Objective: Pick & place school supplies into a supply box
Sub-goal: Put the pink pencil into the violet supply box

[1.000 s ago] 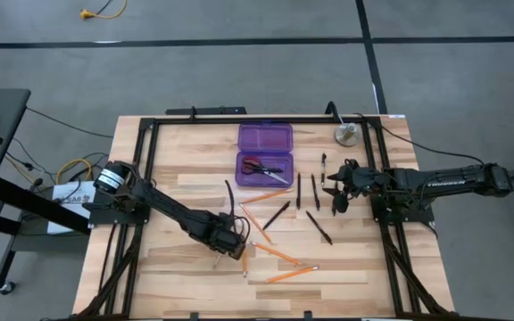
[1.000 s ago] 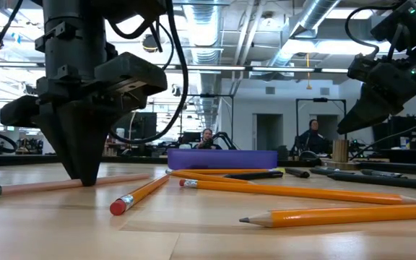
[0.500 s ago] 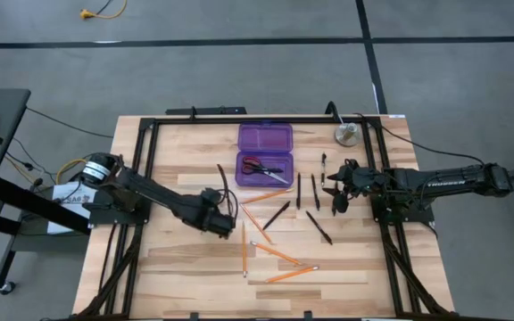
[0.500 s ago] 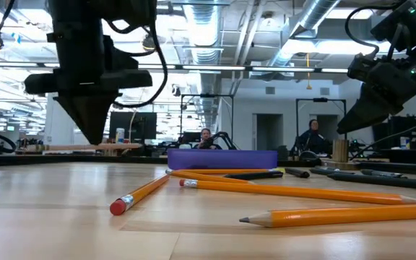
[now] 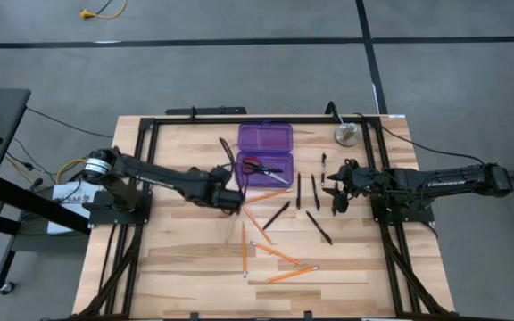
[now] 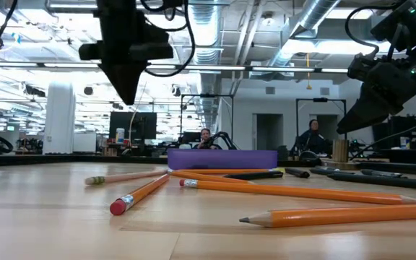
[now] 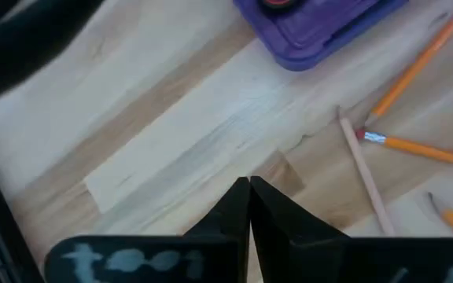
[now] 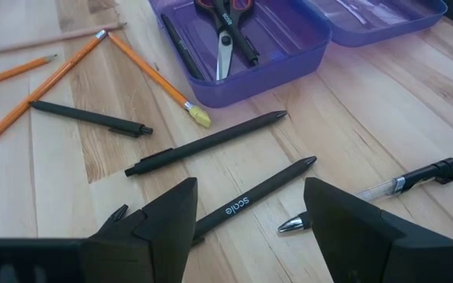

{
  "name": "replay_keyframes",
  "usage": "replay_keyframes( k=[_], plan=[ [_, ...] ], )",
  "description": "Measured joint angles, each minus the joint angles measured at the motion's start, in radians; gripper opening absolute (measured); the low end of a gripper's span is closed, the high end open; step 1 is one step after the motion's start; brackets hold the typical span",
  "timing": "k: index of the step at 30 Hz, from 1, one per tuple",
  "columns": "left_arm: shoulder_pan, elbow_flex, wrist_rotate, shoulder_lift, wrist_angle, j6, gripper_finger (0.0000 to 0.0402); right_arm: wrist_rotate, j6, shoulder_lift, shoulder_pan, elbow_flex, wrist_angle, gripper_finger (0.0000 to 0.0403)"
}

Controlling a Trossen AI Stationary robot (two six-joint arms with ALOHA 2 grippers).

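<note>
Purple supply box (image 5: 264, 159) open on counter (image 5: 177, 267), scissors (image 5: 264, 167) inside. Left gripper (image 5: 230, 198) jaws pressed together, empty, beside box; risk: nudging it. Right gripper (image 5: 335, 193) jaws spread above pens (image 8: 209, 143).

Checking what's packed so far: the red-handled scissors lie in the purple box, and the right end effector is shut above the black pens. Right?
Not quite. The scissors do lie in the purple box, but the right end effector is open, its fingers spread wide above the black pens, as the right wrist view shows.
</note>
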Motion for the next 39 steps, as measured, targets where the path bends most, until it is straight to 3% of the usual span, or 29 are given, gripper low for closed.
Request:
replay_keyframes(
  k=[11,19,28,39],
  plan=[
    [0.103,0.002,0.123,0.01,0.175,0.097,0.0004,0.0,0.0,0.0,0.0,0.0,0.0,0.023],
    [0.143,0.002,0.247,0.01,0.308,0.135,0.0056,0.0,0.0,0.0,0.0,0.0,0.0,0.023],
    [0.081,0.003,0.259,0.112,0.321,0.032,0.0106,0.0,0.0,0.0,0.0,0.0,-0.002,0.023],
    [0.028,0.002,0.325,0.216,0.315,-0.028,0.0112,-0.001,0.0,0.0,0.0,0.0,-0.004,0.023]
  ],
)
